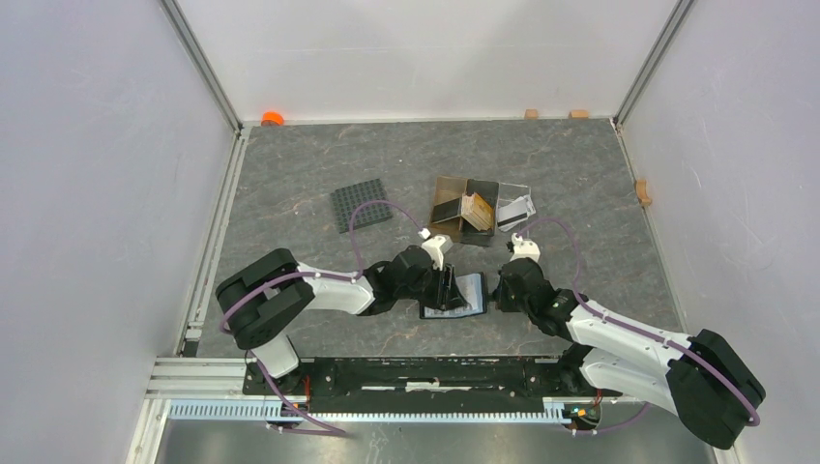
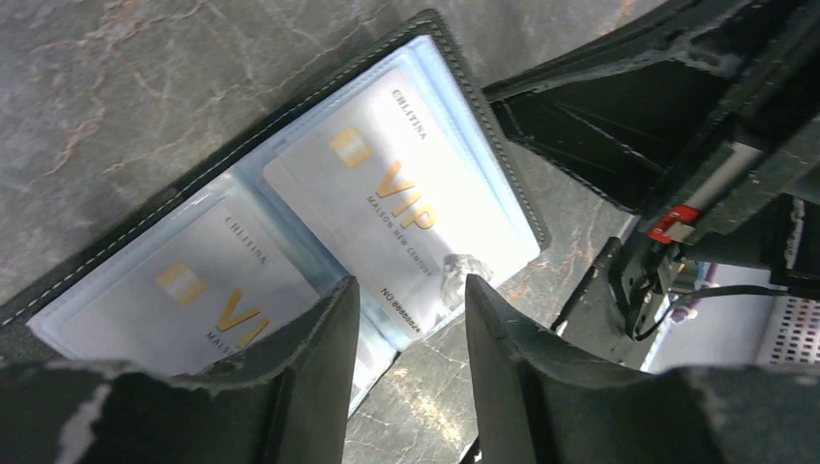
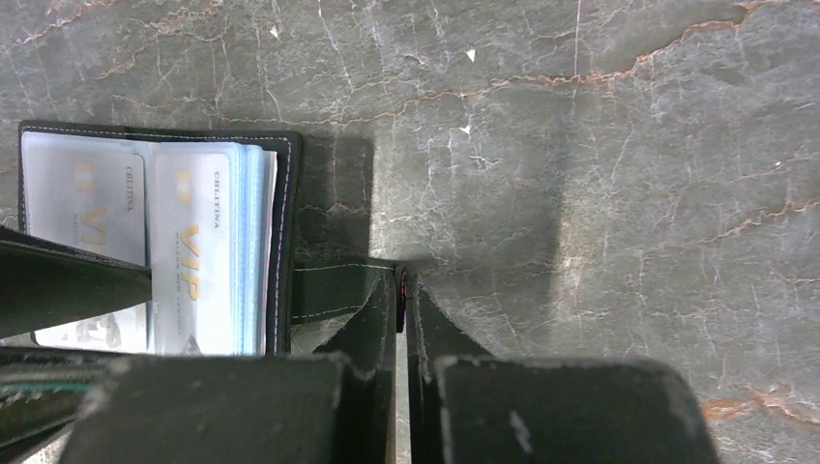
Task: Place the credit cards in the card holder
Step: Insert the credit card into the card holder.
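The card holder (image 1: 468, 293) lies open on the table between my two grippers, pale blue-grey inside. Two whitish VIP credit cards sit in its clear sleeves, one (image 2: 406, 193) on the right page and one (image 2: 208, 290) on the left. My left gripper (image 2: 411, 295) is open and empty, hovering over the holder's near edge (image 1: 447, 288). My right gripper (image 3: 401, 288) is shut on the holder's black strap tab (image 3: 334, 290), just right of the holder (image 3: 285, 232). More tan-orange cards (image 1: 476, 208) stand in the brown box, and whitish ones (image 1: 515, 206) lie in the clear tray.
The brown translucent compartment box (image 1: 447, 193) and the clear plastic tray (image 1: 527, 191) stand just behind the holder. A black gridded mat (image 1: 362, 204) lies to their left. An orange object (image 1: 273, 118) and small wooden blocks (image 1: 531, 113) sit along the far wall.
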Controlling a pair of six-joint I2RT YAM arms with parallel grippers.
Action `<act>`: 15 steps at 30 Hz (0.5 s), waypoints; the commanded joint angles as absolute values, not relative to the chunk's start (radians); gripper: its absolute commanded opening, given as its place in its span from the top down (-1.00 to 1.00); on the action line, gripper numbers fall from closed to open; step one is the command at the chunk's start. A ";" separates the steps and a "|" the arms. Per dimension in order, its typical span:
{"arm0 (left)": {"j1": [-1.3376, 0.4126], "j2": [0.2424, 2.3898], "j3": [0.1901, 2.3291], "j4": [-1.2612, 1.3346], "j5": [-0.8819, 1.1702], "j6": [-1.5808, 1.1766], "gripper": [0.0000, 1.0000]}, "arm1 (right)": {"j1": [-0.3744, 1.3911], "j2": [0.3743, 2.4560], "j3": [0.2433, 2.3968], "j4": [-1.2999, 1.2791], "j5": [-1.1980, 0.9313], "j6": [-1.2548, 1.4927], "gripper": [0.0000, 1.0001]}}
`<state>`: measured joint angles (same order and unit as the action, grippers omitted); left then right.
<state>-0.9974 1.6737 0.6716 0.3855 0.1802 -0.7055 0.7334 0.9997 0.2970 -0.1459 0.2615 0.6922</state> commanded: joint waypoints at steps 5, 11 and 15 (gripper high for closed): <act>-1.005 1.573 0.656 0.465 0.189 -0.654 -0.21 | 0.741 0.950 0.351 -0.232 0.310 0.667 0.96; -1.005 1.411 0.640 0.189 0.010 -0.670 -0.53 | 0.740 0.878 0.413 -0.333 0.345 0.622 0.27; -1.002 1.306 0.611 0.060 -0.065 -0.720 -0.71 | 0.741 0.834 0.426 -0.293 0.242 0.592 0.16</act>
